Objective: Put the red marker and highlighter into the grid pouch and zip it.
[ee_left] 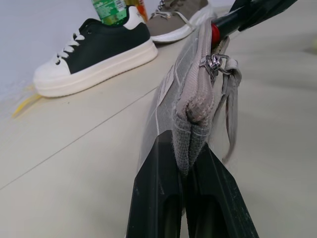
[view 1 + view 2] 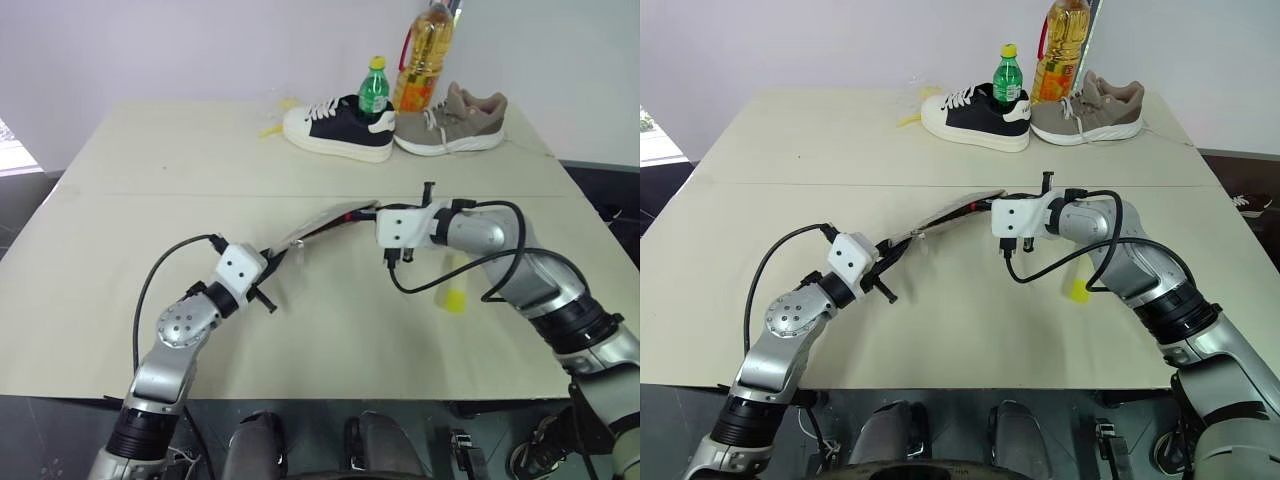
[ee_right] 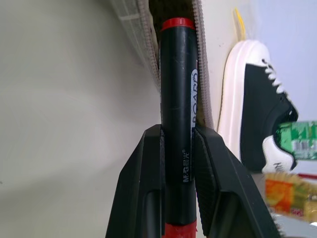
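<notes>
Right tool (image 3: 177, 148) clamping red marker (image 3: 177, 89)

On the black-barrelled, red-banded marker (image 3: 177, 124) pinched in my right claw (image 3: 177, 144) I read "M&G" printed low along the barrel, and further up "BOARD" in dark letters on a white strip. The green bottle label (image 3: 299, 141) is too blurred for me to read.

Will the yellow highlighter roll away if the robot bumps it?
Probably. The highlighter looks round and stubby, lying loose on the flat table with nothing beside it. It likely feels light, so a small nudge should move it.
</notes>
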`<control>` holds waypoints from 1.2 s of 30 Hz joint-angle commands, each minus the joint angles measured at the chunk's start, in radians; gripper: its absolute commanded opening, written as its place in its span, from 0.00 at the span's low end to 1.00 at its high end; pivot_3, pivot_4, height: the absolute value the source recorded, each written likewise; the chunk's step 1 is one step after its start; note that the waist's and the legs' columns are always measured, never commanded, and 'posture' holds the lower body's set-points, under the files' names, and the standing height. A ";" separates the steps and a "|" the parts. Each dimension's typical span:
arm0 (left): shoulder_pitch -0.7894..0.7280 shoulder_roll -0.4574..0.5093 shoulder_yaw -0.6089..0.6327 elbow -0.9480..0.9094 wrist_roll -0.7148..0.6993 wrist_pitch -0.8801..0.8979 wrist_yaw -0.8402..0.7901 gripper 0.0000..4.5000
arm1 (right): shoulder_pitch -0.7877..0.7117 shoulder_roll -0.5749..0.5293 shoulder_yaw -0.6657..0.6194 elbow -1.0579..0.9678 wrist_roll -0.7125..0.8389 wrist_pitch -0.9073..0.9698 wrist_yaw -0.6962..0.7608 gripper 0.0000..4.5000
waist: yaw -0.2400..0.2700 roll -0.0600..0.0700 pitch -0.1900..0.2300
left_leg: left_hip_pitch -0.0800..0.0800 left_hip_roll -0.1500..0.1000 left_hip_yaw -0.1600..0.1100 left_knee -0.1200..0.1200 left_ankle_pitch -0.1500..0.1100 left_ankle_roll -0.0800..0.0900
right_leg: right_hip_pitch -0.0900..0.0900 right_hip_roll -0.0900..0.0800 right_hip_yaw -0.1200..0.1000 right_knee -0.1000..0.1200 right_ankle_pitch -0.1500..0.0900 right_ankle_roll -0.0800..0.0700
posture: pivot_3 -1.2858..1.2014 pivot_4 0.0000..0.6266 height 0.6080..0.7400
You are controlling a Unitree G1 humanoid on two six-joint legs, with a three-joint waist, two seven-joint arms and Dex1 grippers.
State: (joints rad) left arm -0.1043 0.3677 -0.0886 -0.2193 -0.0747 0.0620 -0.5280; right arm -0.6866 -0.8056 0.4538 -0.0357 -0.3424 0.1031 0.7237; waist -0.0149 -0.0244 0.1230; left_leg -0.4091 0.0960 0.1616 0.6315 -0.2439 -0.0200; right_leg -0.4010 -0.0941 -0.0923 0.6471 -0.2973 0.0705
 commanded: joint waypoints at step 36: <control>-0.083 -0.032 -0.078 0.072 0.000 -0.024 -0.059 0.00 | 0.135 -0.019 -0.594 -0.220 0.513 1.313 0.102 0.99 | 0.005 -0.001 -0.001 | 0.002 0.001 -0.003 0.001 0.000 0.000 | 0.005 -0.004 -0.001 0.000 -0.001 -0.003 | 0.52 0.24 0.74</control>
State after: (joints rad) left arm -0.1694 0.3427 -0.1545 -0.1477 -0.0743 0.0626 -0.5773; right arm -0.5480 -0.8229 -0.0851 -0.2502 0.1595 1.2454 0.8744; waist -0.0099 -0.0251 0.1220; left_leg -0.4075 0.0969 0.1583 0.6328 -0.2441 -0.0195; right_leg -0.3968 -0.0982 -0.0937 0.6472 -0.2987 0.0668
